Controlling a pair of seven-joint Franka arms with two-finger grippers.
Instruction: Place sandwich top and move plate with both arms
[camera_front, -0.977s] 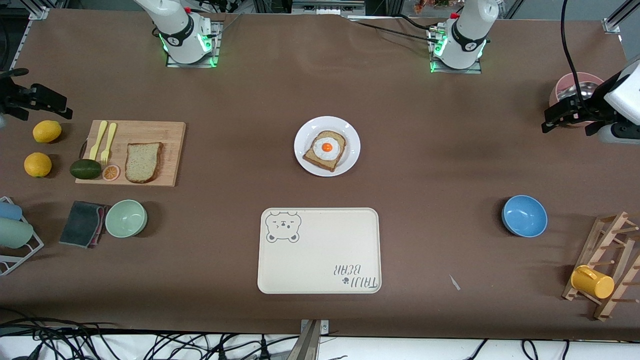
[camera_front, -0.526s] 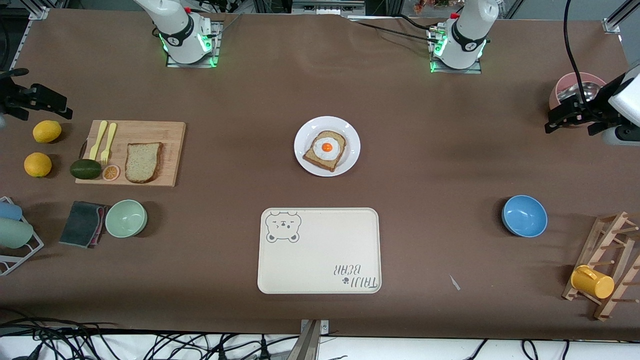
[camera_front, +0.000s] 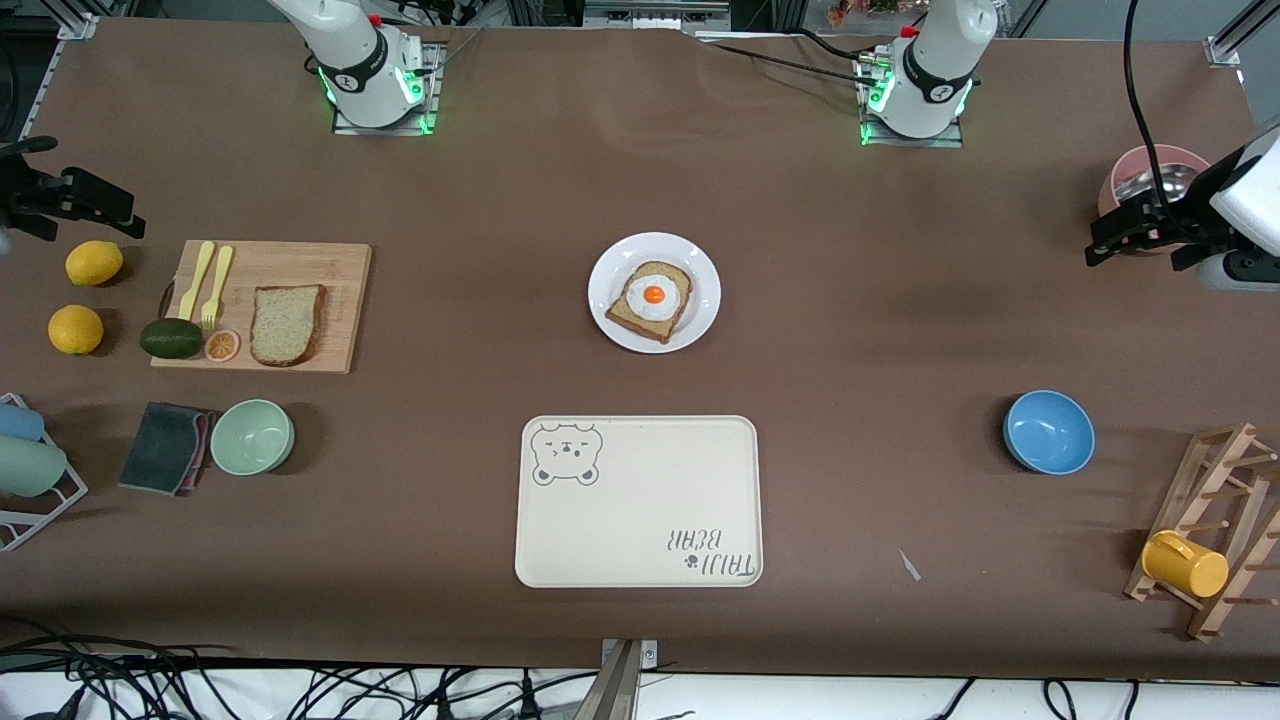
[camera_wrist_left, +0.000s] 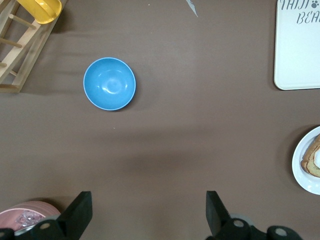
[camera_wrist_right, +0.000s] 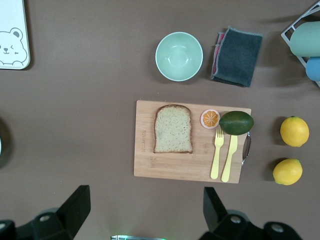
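Note:
The sandwich top (camera_front: 287, 325), a plain wholemeal slice, lies on a wooden board (camera_front: 330, 265) toward the right arm's end of the table; it also shows in the right wrist view (camera_wrist_right: 173, 128). The white plate (camera_front: 603, 300) sits mid-table and bears a slice with a fried egg (camera_front: 652, 298); its rim shows in the left wrist view (camera_wrist_left: 301, 165). My right gripper (camera_front: 128, 218) is open and empty, up over the table by a lemon (camera_front: 94, 262); its own view (camera_wrist_right: 145, 207) shows it wide open. My left gripper (camera_front: 1098, 243) hangs open and empty beside a pink bowl (camera_front: 1150, 170), also wide open (camera_wrist_left: 148, 212).
A cream bear tray (camera_front: 640, 540) lies nearer the camera than the plate. A blue bowl (camera_front: 1048, 431) and a wooden rack with a yellow cup (camera_front: 1185, 563) are at the left arm's end. A green bowl (camera_front: 252, 436), dark cloth (camera_front: 165, 447), avocado (camera_front: 171, 338), fork and knife (camera_front: 207, 280) are near the board.
The left gripper has wobbled slightly in place by the pink bowl. The right arm and all objects have stayed put.

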